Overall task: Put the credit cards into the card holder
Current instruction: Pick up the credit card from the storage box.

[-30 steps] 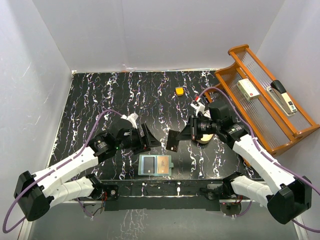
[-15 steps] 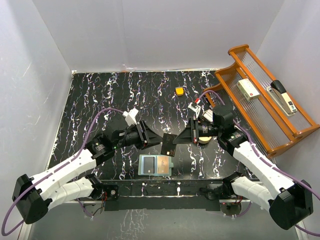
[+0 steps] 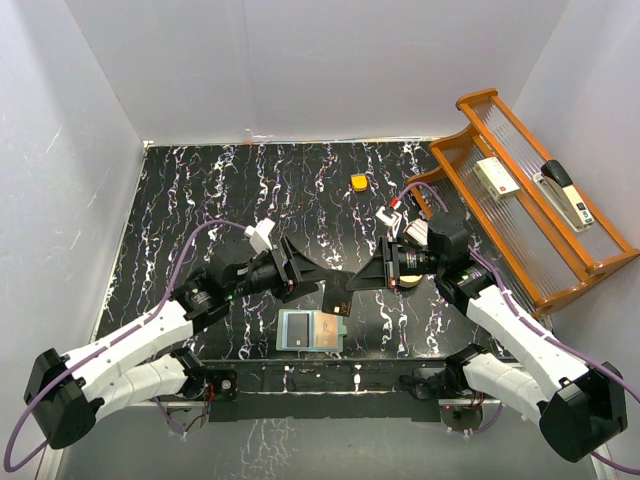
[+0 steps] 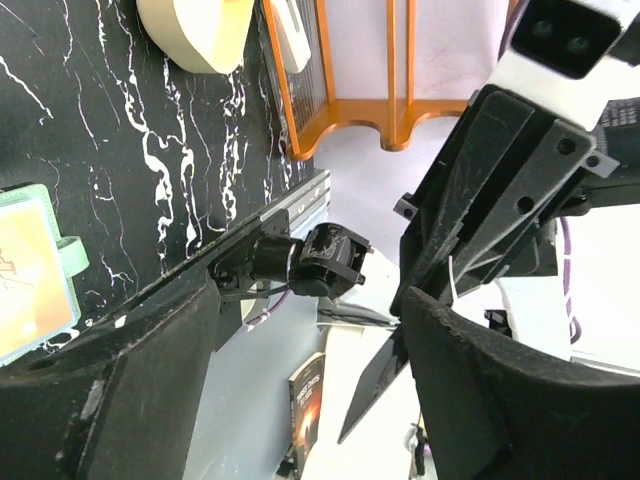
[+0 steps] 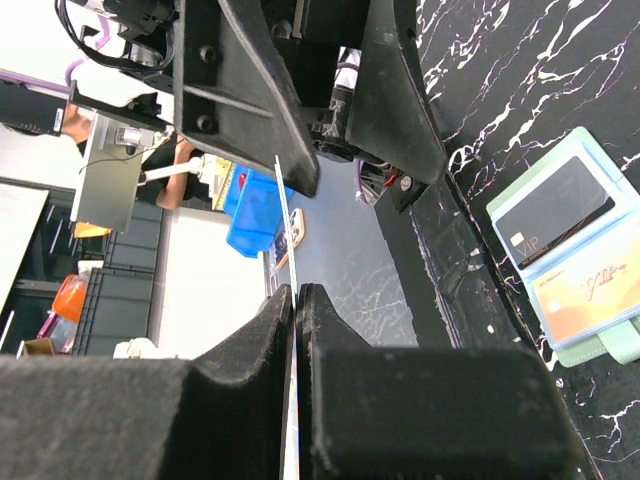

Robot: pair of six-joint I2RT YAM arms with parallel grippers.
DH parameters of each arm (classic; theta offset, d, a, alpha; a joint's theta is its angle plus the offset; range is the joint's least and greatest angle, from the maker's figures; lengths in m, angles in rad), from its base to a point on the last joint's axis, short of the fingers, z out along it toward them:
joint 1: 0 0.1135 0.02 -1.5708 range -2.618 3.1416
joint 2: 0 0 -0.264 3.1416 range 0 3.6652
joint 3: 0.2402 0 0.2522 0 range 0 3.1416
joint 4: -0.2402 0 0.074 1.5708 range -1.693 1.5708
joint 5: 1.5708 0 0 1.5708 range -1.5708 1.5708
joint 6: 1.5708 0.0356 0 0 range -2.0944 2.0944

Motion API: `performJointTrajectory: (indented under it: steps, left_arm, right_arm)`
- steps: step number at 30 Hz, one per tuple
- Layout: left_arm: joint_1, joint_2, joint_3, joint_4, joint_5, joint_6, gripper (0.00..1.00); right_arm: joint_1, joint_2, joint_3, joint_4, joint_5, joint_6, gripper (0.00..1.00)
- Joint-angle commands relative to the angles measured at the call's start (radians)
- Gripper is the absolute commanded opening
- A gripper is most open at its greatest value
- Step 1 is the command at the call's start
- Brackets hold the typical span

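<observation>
Top view: I count three credit cards point(image 3: 324, 331) and one card holder point(image 3: 343, 330), open at lower centre with two inside. My right gripper point(image 3: 352, 284) pinches the third, a dark card point(image 3: 338, 293), just above it. Left wrist view: my left gripper point(image 4: 310, 300) is spread wide around that card, and in the right wrist view the holder sits at the right edge.

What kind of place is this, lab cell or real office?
Likely a lab robot cell: plain white walls box in a black marbled tabletop, with a metal mounting rail along its near edge.
</observation>
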Motion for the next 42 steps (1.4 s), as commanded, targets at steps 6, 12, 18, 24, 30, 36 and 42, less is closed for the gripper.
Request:
performJointTrajectory:
  steps: [6,12,18,24,30,36,42]
  left_arm:
    - [-0.006,-0.145,0.006,-0.001,-0.101,-0.021,0.8]
    - [-0.007,-0.121,-0.01,0.076,-0.049,-0.003,0.68]
    - [-0.007,-0.053,-0.017,0.163,0.031,-0.01,0.52]
    - [-0.008,-0.02,-0.015,0.235,0.079,-0.026,0.31]
    - [-0.006,-0.063,-0.048,0.222,0.037,-0.027,0.0]
    - [-0.006,-0.066,-0.05,0.264,0.086,0.007,0.0]
    - [-0.006,-0.09,-0.043,0.255,0.118,0.038,0.11]
  right_arm:
    - [0.005,0.0,0.004,0.062,-0.007,0.007,0.0]
    - [0.004,0.001,0.007,0.118,-0.015,0.056,0.0]
    - [0.005,0.003,-0.004,0.188,-0.013,0.107,0.0]
    - [0.006,0.032,-0.006,0.204,-0.023,0.107,0.0]
    - [0.006,0.079,-0.002,0.149,-0.021,0.036,0.0]
    - [0.006,0.12,0.016,0.116,-0.041,-0.036,0.03]
    - [0.006,0.108,0.03,0.09,-0.079,-0.087,0.0]
